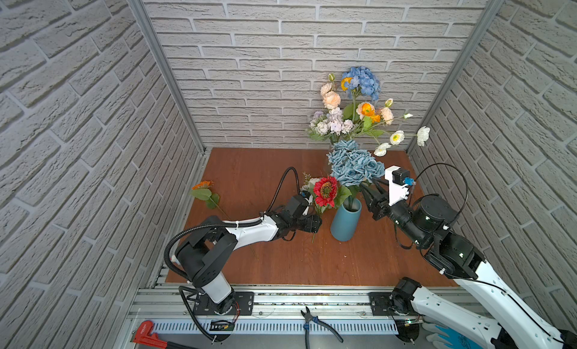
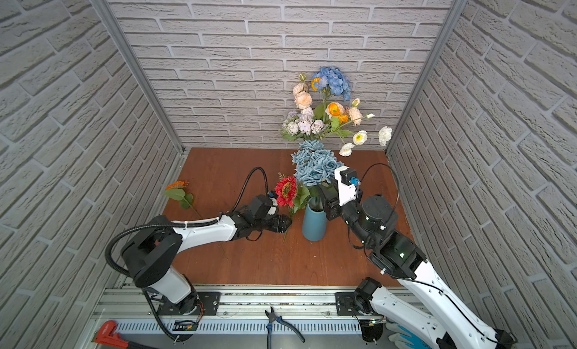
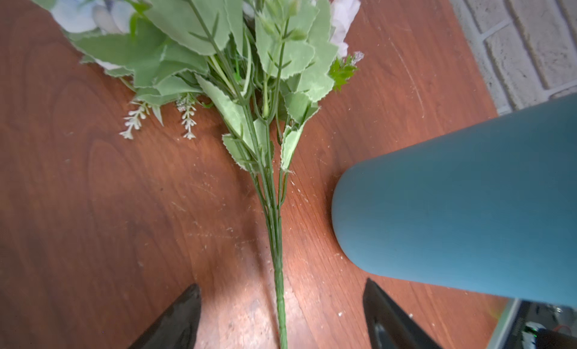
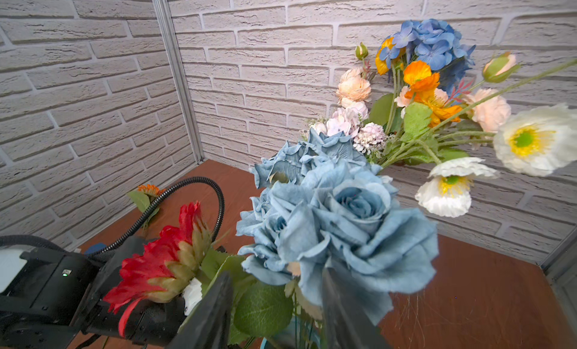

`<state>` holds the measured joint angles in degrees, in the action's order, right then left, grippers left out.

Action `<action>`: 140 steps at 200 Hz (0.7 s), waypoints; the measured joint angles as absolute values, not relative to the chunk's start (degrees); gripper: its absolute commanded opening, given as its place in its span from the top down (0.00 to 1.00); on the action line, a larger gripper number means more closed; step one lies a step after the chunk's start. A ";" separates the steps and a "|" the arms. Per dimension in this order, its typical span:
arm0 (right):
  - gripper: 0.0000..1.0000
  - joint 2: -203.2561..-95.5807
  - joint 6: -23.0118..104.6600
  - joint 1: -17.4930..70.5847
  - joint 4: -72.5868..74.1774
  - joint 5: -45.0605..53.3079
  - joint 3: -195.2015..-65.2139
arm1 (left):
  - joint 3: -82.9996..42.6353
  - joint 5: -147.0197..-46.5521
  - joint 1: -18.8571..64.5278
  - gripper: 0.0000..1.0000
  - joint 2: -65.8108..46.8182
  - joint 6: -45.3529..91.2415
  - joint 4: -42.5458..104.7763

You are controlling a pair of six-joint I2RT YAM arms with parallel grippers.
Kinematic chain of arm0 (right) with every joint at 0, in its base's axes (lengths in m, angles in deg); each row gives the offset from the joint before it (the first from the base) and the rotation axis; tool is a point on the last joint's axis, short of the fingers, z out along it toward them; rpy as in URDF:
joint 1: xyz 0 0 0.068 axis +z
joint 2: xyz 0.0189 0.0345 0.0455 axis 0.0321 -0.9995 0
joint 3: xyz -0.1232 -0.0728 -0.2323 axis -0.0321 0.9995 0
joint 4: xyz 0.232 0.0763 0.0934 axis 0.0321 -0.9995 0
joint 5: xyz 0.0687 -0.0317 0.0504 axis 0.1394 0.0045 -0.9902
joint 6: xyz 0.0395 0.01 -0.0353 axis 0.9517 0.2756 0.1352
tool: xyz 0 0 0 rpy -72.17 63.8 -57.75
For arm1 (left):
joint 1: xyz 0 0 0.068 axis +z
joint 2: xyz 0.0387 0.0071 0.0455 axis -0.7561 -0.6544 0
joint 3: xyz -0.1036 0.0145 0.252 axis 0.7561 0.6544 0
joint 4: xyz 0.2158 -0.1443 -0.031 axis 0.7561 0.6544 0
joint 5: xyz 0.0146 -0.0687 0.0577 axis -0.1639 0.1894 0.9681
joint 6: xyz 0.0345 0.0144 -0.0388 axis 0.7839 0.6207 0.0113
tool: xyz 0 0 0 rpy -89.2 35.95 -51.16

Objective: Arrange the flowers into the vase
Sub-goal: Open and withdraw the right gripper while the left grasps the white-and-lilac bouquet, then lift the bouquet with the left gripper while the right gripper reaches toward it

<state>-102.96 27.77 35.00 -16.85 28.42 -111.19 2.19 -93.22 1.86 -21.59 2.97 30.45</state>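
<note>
The left gripper [image 3: 281,286] stood open, black fingers either side of the green stem of the lilac-white artificial bunch [image 3: 271,188]. The bunch lay flat on the brown wooden table [image 3: 93,207], just beside the teal cylindrical vase [image 3: 452,207]. The right gripper [image 4: 276,274] flanked the dusty-blue fabric roses [image 4: 343,225] above the vase mouth; grip unclear, leaves hid the stems. A red daisy [image 1: 325,190] overhung the left gripper. An orange daisy [image 1: 203,185] lay well left of the vase.

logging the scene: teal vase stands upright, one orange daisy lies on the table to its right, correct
Wrong side: the orange daisy lies on the table to the left of the upright teal vase, as both top views show.
</note>
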 measured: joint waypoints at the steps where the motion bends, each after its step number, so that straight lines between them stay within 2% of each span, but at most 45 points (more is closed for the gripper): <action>1: 0.52 -102.94 27.77 35.00 -16.83 28.48 -111.19 | 2.13 -93.22 1.82 0.22 -21.66 2.97 30.52; 86: 0.48 -98.20 27.88 34.96 -15.06 35.32 -108.66 | -1.83 -91.78 -1.20 0.37 -26.86 3.50 38.03; 124: 0.48 -99.33 27.86 34.89 -14.78 36.02 -108.42 | -3.77 -91.21 -1.48 0.51 -29.26 3.67 40.11; 140: 0.47 -100.32 27.86 34.89 -14.80 36.02 -108.42 | -4.10 -91.05 -1.48 0.53 -29.90 3.72 40.40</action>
<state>-100.32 27.86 34.89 -14.80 36.02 -108.42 -4.10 -91.05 -1.48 -29.90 3.72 40.40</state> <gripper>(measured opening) 0.523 0.484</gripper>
